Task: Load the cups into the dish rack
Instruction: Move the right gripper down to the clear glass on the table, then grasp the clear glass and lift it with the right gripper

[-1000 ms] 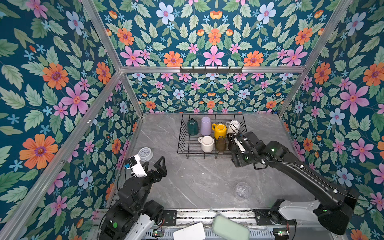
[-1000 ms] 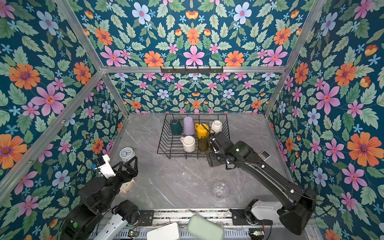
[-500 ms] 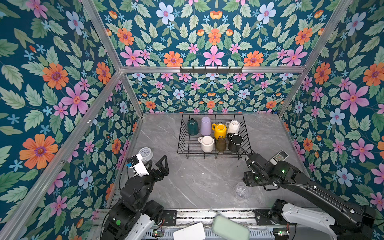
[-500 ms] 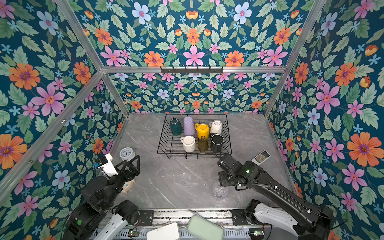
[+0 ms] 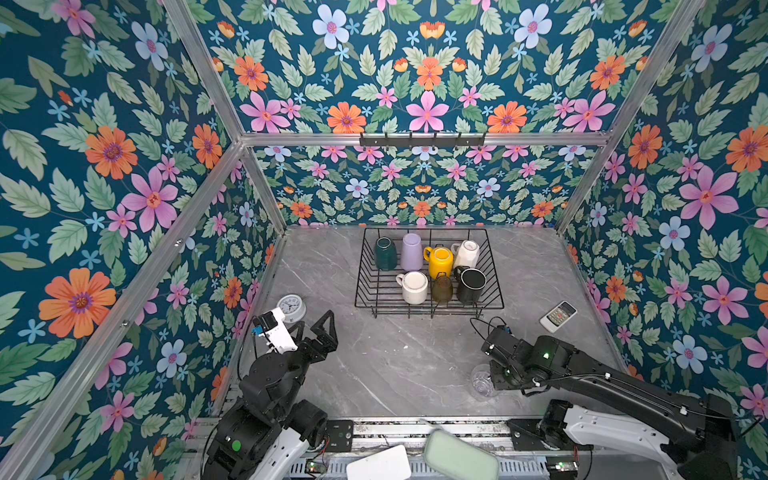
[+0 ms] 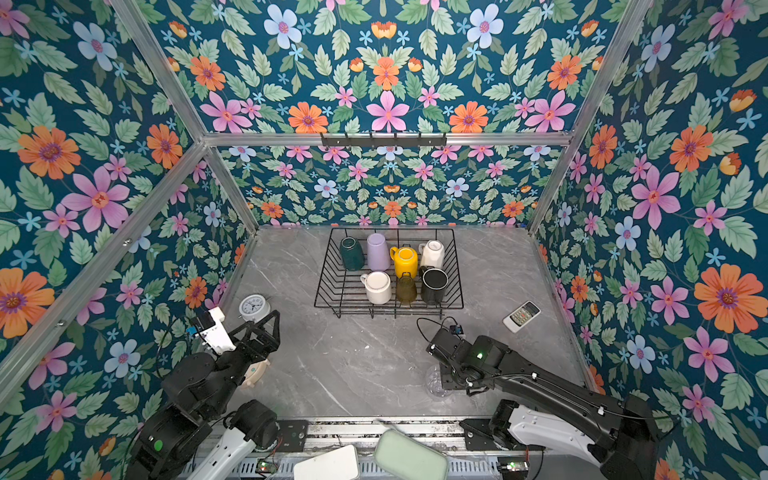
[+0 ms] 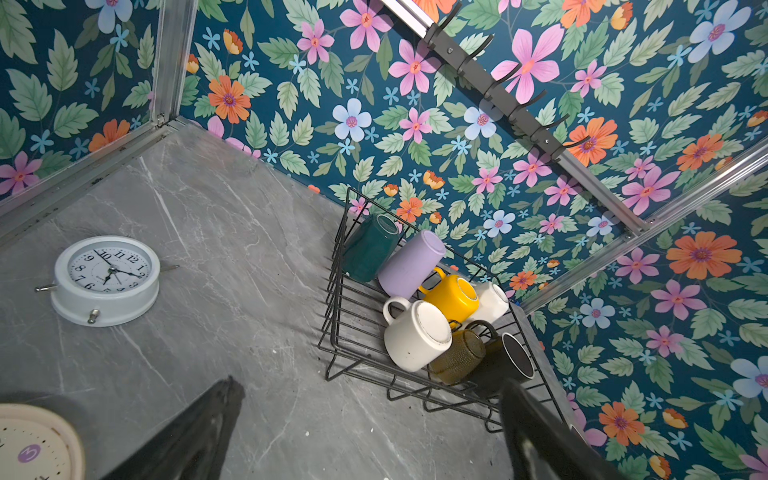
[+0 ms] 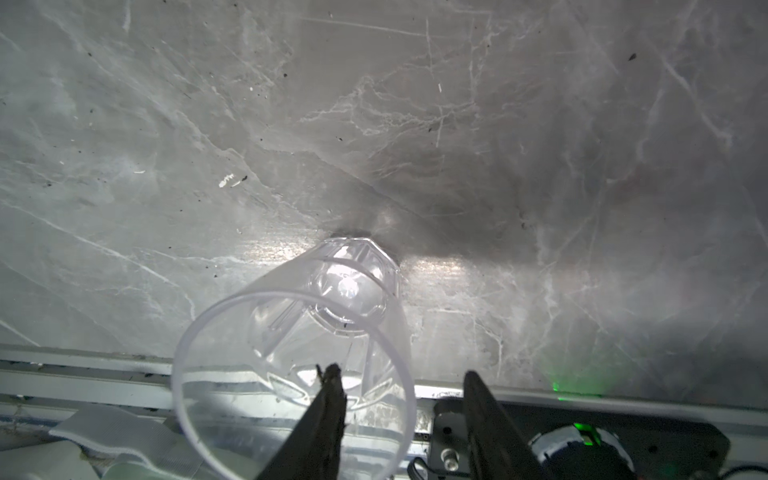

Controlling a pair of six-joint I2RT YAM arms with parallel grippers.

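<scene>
Floral walls point(image 5: 124, 166) enclose a grey marble table point(image 5: 374, 374). At its back, the dish rack point(image 5: 376, 286) holds a teal mug point(image 5: 385, 253), lilac tumbler point(image 5: 411, 251), yellow mug point(image 5: 439, 262) and white mug point(image 5: 466, 254) in the rear row. A second white mug point(image 5: 414, 287), an olive glass point(image 5: 441, 289) and a black mug point(image 5: 470, 285) sit in front.

The right arm point(image 5: 582, 374) reaches the clear glass point(image 8: 291, 332), which stands upright near the front edge. Its jaws straddle the rim, one inside and one outside, not clamped. The left arm point(image 5: 282, 374) has its jaws spread wide near a white clock point(image 5: 291, 308).

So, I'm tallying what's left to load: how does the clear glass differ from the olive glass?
The clear glass stands mouth up on the table; the olive glass rests base up in the dish rack. The clear glass is colourless, the olive glass dark tinted. Both are glass.
</scene>
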